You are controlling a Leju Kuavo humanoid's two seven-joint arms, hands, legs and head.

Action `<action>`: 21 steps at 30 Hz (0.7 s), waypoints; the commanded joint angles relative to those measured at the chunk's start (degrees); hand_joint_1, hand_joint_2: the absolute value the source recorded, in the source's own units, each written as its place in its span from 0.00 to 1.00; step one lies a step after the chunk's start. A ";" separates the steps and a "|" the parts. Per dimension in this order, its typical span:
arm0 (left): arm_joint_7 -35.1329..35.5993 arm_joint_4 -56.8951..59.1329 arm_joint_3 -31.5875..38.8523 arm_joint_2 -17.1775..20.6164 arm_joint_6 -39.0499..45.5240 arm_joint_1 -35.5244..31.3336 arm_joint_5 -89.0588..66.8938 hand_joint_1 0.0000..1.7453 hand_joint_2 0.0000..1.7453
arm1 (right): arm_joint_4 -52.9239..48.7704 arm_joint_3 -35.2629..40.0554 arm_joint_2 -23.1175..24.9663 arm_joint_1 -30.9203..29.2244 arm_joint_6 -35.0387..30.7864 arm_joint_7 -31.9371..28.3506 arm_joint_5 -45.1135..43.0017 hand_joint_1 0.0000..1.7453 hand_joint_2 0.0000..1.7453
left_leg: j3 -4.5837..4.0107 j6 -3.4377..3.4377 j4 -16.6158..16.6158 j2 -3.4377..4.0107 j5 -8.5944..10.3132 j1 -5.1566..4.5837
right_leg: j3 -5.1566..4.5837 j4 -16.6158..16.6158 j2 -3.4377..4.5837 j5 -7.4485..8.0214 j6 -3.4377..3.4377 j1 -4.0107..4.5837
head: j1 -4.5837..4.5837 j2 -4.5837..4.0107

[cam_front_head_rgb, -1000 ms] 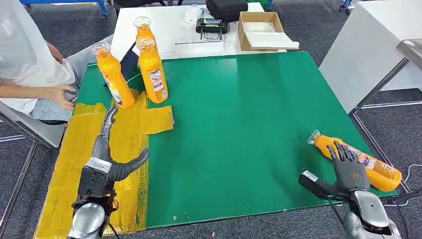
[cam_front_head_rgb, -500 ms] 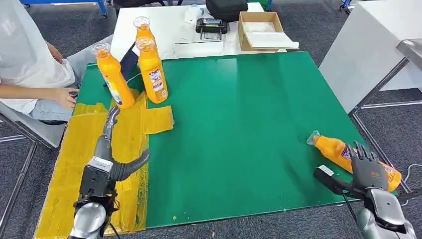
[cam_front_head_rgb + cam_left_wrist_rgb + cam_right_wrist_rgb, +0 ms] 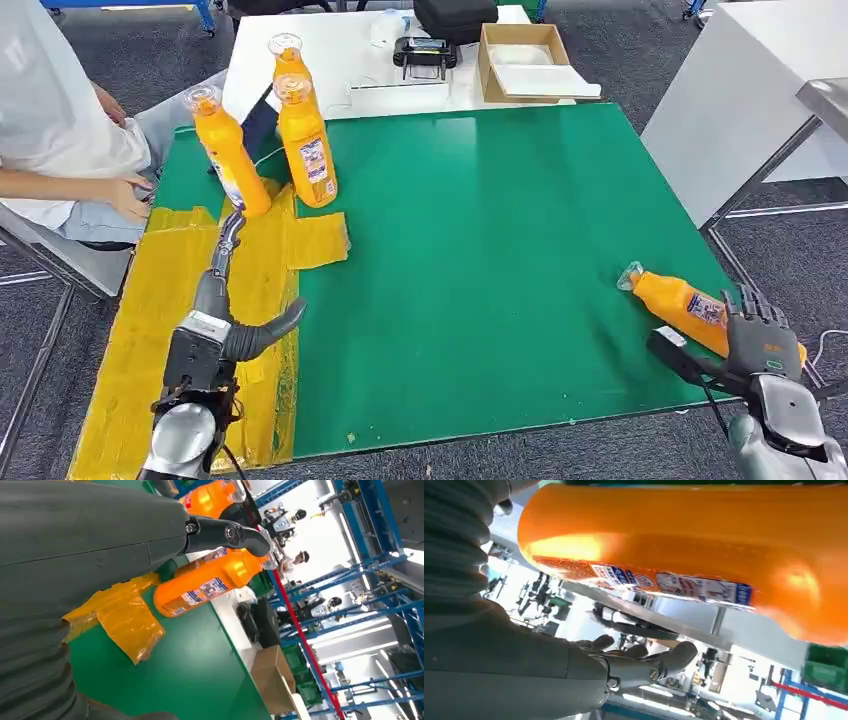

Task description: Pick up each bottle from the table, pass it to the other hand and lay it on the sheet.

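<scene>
An orange bottle [image 3: 683, 303] lies on its side near the right front edge of the green table [image 3: 500, 250], cap pointing left. My right hand [image 3: 760, 335] hovers over its base end with fingers spread and the thumb low beside it, holding nothing. Seen from the right wrist, the bottle [image 3: 684, 545] is close to the open fingers [image 3: 644, 667] but apart from them. Three more orange bottles [image 3: 228, 160] [image 3: 307, 145] [image 3: 287, 55] stand upright at the far left. My left hand [image 3: 222, 290] is open above the yellow sheet [image 3: 150, 330], its fingers stretched toward the nearest upright bottle [image 3: 210, 580].
A person sits at the left edge, one hand [image 3: 128, 195] near the sheet's far corner. Behind the green table a white table holds a cardboard box [image 3: 525, 60] and a black device [image 3: 430, 50]. A white cabinet with metal legs [image 3: 745, 110] stands to the right.
My right hand has drawn back and to the right, from over the lying bottle's middle to its base end. The bottle has stayed put. The left hand has crept slightly forward.
</scene>
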 commanded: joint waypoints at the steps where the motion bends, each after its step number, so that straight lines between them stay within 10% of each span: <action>1: 0.22 5.73 -1.81 0.39 -0.56 -3.58 0.53 0.00 1.00 | 15.08 -1.90 -0.78 -7.16 0.09 0.05 -0.20 0.00 1.00 | 0.34 -0.23 0.01 0.03 -0.14 0.11 | 0.36 -0.05 -0.04 -0.10 -0.18 0.12 | 0.00 0.00; 21: 0.26 7.61 -3.26 0.50 -0.95 -4.98 1.03 0.00 1.00 | 25.66 -4.15 -2.82 -11.78 0.34 0.66 0.13 0.00 1.00 | 0.28 -0.16 0.01 0.04 -0.10 0.11 | 0.31 -0.07 0.00 -0.05 -0.14 0.12 | 0.00 0.00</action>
